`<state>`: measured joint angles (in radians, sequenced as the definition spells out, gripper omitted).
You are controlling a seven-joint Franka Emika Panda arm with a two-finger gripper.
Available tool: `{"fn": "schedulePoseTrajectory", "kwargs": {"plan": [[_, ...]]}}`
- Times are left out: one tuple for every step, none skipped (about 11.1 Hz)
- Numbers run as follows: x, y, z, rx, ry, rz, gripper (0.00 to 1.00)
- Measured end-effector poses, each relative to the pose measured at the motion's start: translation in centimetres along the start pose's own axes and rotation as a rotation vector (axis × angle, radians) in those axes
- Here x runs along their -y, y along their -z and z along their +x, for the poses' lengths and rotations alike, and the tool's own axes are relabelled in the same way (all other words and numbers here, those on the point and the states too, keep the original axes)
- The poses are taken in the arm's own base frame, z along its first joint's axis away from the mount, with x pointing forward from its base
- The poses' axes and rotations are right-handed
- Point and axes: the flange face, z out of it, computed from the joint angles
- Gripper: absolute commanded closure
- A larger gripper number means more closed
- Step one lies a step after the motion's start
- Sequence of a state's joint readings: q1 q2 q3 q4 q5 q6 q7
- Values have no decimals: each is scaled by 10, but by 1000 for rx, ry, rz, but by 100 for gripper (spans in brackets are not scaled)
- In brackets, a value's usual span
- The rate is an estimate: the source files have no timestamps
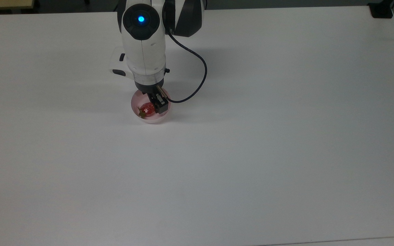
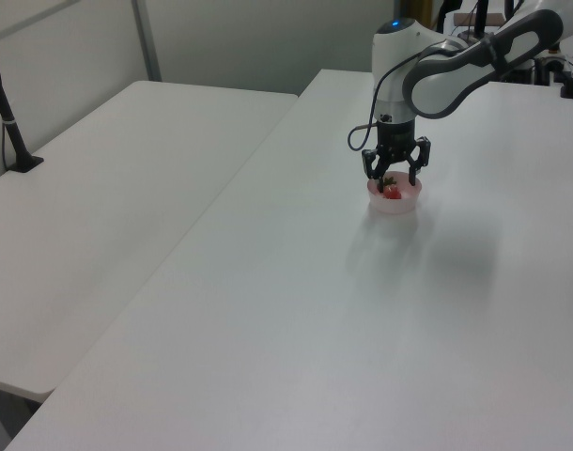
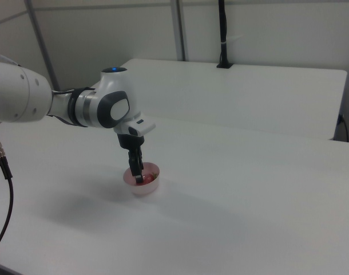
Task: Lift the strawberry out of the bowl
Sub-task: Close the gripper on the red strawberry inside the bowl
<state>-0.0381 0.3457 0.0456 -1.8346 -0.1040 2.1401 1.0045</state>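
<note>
gripper (image 2: 395,178): lowered into the bowl, fingers spread apart on either side of the strawberry in the left view; nothing is clamped yet.
strawberry (image 1: 146,109): lying on its side inside the bowl, leafy stem end toward the top view's left, red body partly covered by one finger on the top view's right.
bowl (image 1: 156,119): small pale pink dish on the white table (image 1: 268,136), sitting just below the wrist; nothing else is placed near it.
cable (image 1: 202,77): dark loop hanging from the wrist toward the top view's right, kept off the bowl.
step in hand: judged as the final descent before the squeeze; pick is not yet made, fruit is resting on the bowl floor.
how to do it well: fingers should be kept centred over the thick middle of the berry, not the stem end, so it is not squirted out sideways on closing.
depth: tips should be taken low enough to pass the berry's widest part, but stopped short of the bowl floor.
rim clearance: both fingers should be held inside the rim; a light bowl is judged likely to tip or slide if it is nudged.
closing: should be done slowly and gently, as the glossy skin looks slippery.
lift: should be made straight up, clear of the rim, before any sideways travel.
</note>
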Motion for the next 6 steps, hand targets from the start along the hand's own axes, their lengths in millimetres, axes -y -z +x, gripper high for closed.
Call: {"fn": "schedulePoseTrajectory", "kwargs": {"plan": [[2, -4, 1, 3, -4, -3, 25], [4, -7, 2, 4, -5, -5, 25], [5, -8, 3, 5, -5, -5, 25], [5, -9, 4, 5, -6, -5, 25], [5, -9, 4, 5, -7, -5, 26], [6, -10, 5, 3, -6, -6, 26]]}}
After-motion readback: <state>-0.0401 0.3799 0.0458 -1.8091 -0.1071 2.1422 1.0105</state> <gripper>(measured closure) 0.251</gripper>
